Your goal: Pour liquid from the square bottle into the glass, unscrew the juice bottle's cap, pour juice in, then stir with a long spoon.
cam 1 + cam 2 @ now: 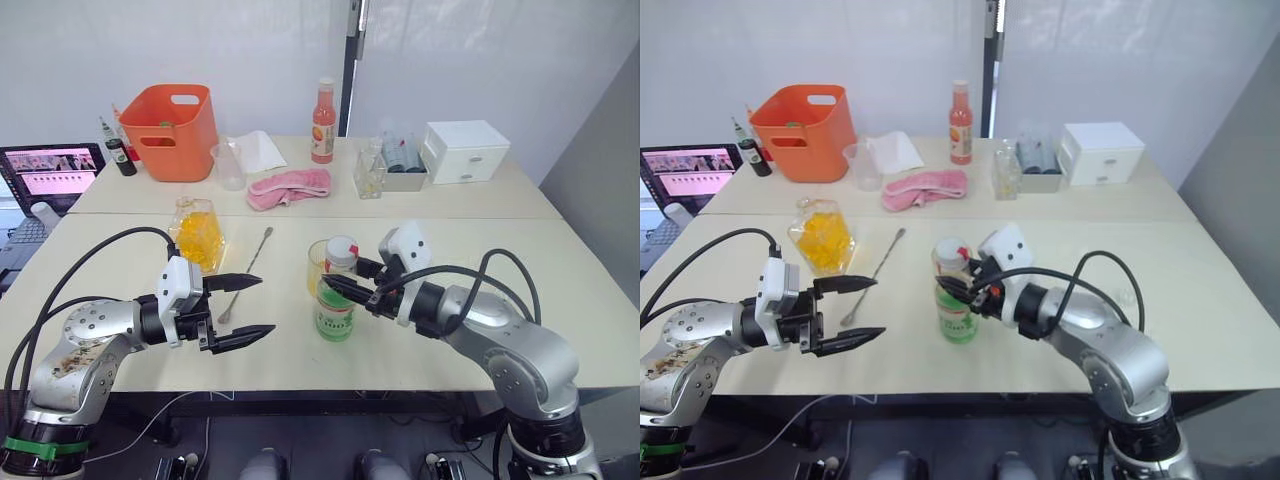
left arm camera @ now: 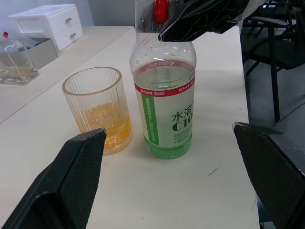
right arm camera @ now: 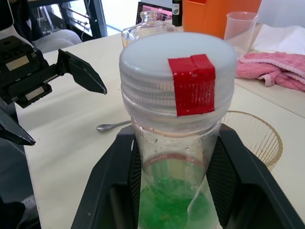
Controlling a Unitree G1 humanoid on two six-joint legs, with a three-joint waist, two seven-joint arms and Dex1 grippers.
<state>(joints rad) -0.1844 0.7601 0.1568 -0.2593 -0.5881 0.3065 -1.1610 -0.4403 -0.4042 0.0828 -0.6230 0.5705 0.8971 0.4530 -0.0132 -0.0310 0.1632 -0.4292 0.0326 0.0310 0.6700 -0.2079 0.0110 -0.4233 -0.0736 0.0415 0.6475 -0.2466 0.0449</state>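
The juice bottle (image 1: 335,305), clear with a green-and-white label, stands upright near the table's middle front. Its white cap (image 3: 178,62) with a red mark is on. My right gripper (image 1: 342,285) is shut on the bottle's neck just under the cap, one finger (image 3: 112,176) on each side. The ribbed glass (image 2: 97,112) stands touching-close behind the bottle and holds a little yellow-orange liquid. My left gripper (image 1: 240,310) hovers open to the left of the bottle, holding nothing. The long spoon (image 1: 247,272) lies on the table beyond it. The square bottle (image 1: 198,235) sits further left.
At the back stand an orange bin (image 1: 170,130), a plastic beaker (image 1: 228,165), a pink cloth (image 1: 290,187), a slim orange-red bottle (image 1: 323,122), a tray of clear bottles (image 1: 395,165) and a white drawer box (image 1: 465,150). A laptop (image 1: 50,170) sits far left.
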